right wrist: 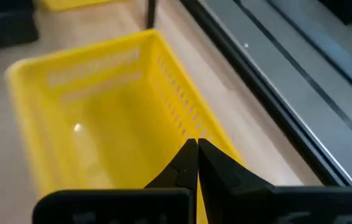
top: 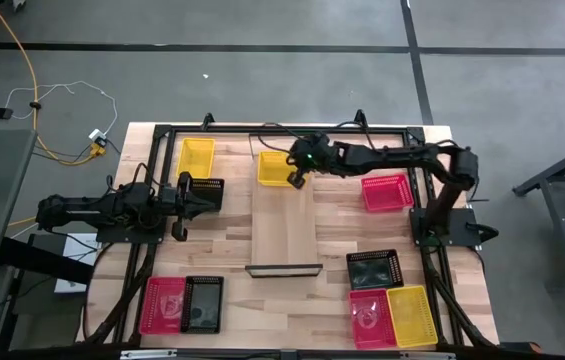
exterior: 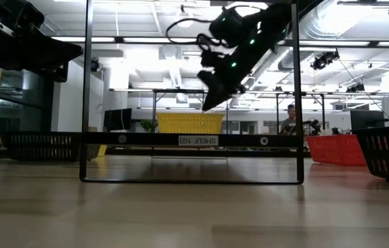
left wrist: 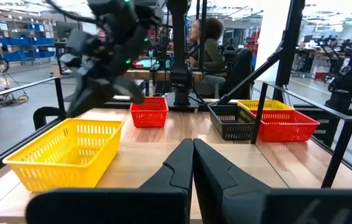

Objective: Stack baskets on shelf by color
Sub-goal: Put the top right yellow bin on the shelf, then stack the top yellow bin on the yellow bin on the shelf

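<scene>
Baskets are lying scattered across the tabletop [top: 292,300] in the high view, which suggests sorting is barely begun. A yellow basket [top: 273,168] is sitting at the far end of the shelf [top: 283,225], the pale plank running down the middle, probably as the base of a yellow stack. The right gripper [top: 296,180] is hanging just beside its right rim with fingers pressed together, holding nothing. The left gripper [top: 178,233] is waiting at the left, equally pinched shut, next to a black basket [top: 205,192]. Another yellow basket [top: 196,156] is resting at the far left; a red basket [top: 385,192] is lying to the right, and pairs and a trio are waiting at the near corners.

From the low view, the yellow basket [exterior: 189,122] is showing behind the shelf's dark end bar, the right gripper [exterior: 211,103] hanging above its right end. Whether it is touching the rim is hard to tell here.

In the left wrist view, the shut fingers [left wrist: 182,165] are pointing across the tabletop, with the yellow basket [left wrist: 66,152] off to the left; the right arm is blurred, and a seated person is visible beyond.

In the right wrist view, the closed fingers [right wrist: 208,162] are covering the basket's [right wrist: 101,112] near rim, so contact is hidden.
</scene>
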{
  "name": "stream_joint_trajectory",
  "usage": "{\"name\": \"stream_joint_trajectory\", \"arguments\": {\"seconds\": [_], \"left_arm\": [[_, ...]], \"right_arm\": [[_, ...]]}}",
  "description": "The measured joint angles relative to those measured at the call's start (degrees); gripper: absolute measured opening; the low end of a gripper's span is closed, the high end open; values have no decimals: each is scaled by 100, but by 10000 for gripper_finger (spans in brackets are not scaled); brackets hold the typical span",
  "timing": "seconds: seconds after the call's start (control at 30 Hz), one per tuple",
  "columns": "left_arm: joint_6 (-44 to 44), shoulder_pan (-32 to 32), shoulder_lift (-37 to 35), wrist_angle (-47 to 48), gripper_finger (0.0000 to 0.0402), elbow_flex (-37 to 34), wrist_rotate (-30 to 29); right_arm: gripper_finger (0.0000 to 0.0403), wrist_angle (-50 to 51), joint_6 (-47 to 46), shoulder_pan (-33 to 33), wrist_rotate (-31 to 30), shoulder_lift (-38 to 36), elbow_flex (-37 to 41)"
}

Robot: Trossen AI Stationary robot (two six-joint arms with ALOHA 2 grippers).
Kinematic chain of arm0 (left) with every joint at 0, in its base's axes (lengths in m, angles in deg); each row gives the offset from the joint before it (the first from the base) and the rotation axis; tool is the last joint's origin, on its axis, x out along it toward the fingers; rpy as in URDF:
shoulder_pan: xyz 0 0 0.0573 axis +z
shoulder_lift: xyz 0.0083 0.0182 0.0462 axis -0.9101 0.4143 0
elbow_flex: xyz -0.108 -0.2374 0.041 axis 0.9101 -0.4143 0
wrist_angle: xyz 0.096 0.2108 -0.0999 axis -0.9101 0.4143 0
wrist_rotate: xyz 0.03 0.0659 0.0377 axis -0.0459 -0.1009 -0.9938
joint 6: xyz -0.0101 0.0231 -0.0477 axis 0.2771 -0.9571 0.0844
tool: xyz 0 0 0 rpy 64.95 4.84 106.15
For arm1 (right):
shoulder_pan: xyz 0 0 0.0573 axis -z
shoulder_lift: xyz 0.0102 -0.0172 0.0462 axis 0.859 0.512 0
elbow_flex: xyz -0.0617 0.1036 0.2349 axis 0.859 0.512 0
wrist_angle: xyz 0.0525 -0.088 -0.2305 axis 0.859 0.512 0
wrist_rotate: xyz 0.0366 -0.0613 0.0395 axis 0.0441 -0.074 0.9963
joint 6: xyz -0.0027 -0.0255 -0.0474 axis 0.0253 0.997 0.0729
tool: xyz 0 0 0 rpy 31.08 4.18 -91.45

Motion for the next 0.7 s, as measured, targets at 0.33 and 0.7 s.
{"name": "stream_joint_trajectory", "arguments": {"seconds": [0.33,0.7], "left_arm": [[-2,0,0,0,0,1,0],[-911,4,4,-226,0,1,-362]], "right_arm": [[0,-1287,-66,-482,-428,-2202,2377],[0,-4279,-123,-774,314,-3627,4255]]}}
